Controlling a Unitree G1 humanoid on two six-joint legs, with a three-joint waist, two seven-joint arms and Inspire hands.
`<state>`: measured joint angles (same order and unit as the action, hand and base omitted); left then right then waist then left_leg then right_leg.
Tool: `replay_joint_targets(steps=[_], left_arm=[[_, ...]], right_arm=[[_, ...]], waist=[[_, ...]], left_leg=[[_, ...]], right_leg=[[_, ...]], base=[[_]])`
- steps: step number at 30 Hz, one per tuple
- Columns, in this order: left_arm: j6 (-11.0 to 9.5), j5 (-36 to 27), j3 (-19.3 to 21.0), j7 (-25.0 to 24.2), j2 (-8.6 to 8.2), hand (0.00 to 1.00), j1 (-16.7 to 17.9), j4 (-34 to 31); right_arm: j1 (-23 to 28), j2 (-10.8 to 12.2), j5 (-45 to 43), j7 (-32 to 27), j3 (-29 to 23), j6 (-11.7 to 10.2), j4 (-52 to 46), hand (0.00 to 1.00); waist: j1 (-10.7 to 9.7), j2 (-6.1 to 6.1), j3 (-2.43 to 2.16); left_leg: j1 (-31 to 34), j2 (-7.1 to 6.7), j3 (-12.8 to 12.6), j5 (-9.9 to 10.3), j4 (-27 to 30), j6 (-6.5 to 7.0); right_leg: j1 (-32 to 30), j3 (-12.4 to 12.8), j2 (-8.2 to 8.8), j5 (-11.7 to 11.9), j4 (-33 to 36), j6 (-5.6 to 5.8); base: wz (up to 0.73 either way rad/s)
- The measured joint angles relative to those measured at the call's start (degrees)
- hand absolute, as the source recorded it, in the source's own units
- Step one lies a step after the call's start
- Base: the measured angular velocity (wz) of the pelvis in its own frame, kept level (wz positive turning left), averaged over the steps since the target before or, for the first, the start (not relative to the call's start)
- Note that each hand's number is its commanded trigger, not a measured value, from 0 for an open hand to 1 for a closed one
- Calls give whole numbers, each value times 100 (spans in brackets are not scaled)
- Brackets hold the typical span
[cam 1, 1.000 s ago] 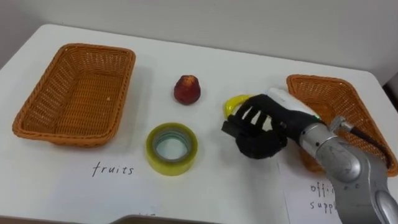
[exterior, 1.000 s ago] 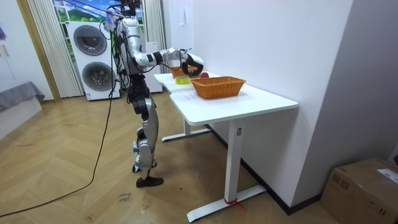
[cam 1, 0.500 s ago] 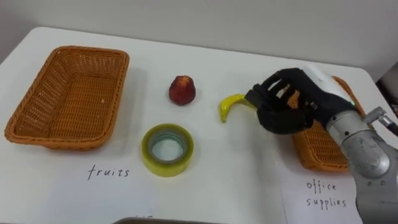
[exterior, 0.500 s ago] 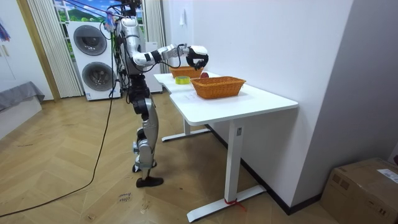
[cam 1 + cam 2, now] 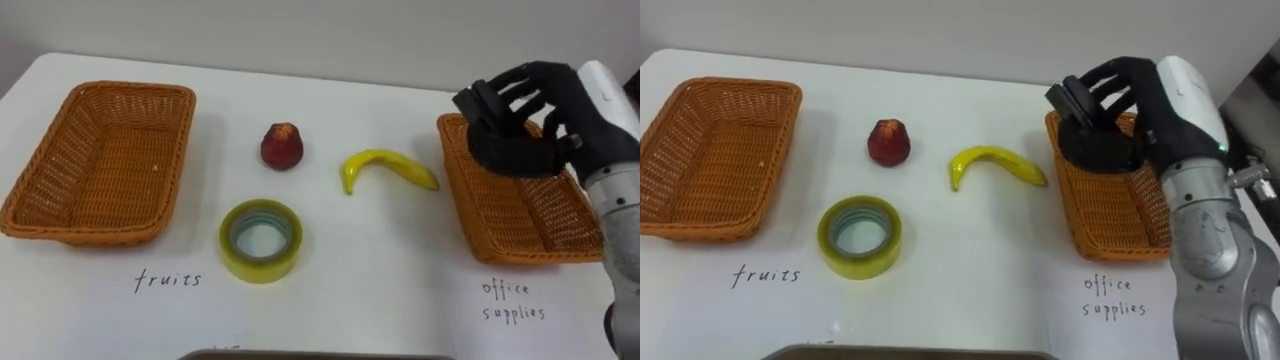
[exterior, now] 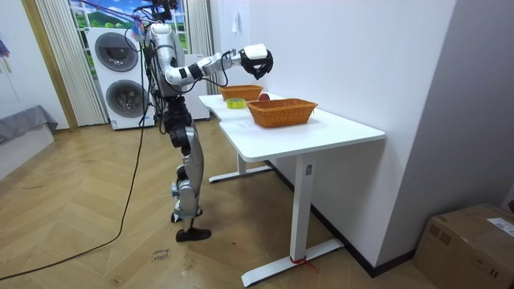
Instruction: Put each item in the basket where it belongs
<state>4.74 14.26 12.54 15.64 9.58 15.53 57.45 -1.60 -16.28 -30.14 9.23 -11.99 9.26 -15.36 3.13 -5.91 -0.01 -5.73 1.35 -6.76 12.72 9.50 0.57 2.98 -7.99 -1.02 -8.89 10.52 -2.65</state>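
Eye views: stereo pair on the head, close in, pitched steeply down on the white table. Both cover the fruits basket through to the office-supplies basket. Room view: stands well off, faces along the table toward the washing machines; shared tabletop probably too small to cross-check.
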Motion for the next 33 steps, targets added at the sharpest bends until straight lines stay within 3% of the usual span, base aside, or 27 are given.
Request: replay_joint_targets(steps=[8, 16, 28, 29, 30, 31, 33], left_arm=[[-1, 1, -2, -32, 2, 0, 52, -5], [-7, 1, 76, -56, 6, 0, 51, -26], [19, 3, 74, -90, 2, 0, 75, -10], [19, 2, 74, -89, 0, 0, 83, -10], [21, 2, 74, -87, -4, 0, 99, -10], [21, 0, 74, -79, -10, 0, 111, -10], [21, -1, 74, -72, -21, 0, 113, -10]], right_arm=[[1, -235, 317, -503, -71, -17, 201, 100], [14, -245, 481, -721, -99, -164, 357, 100], [286, -245, 476, -730, -103, -168, 822, 100], [317, -244, 477, -730, -102, -168, 833, 93], [345, -244, 478, -730, -100, -168, 888, 35], [346, -244, 478, -730, -100, -168, 976, 0], [357, -244, 476, -730, -101, -168, 1100, 0]], waist=[[-108, -25, -4], [-170, -53, 11], [-127, -31, 0], [-124, -27, -1], [-123, -21, -4], [-126, -16, -6], [-126, -14, -7]], left_leg=[[-11, 1, -5, -5, 17, 0], [-93, 7, -55, 6, -26, 6], [-96, 8, -67, 6, -26, 6], [-96, 8, -67, 6, -26, 6], [-97, 8, -69, 6, -25, 6], [-99, 8, -72, 6, -24, 6], [-100, 9, -71, 6, -20, 6]], right_leg=[[5, -2, -3, -1, -12, 0], [87, -8, -10, 1, -88, 5], [77, -8, -11, 2, -76, 5], [76, -6, -11, 2, -77, 5], [74, -4, -12, 2, -77, 5], [68, -3, -12, 2, -76, 5], [62, -3, -12, 2, -74, 5]], base=[[0], [0], [0], [0], [0], [0], [0]])
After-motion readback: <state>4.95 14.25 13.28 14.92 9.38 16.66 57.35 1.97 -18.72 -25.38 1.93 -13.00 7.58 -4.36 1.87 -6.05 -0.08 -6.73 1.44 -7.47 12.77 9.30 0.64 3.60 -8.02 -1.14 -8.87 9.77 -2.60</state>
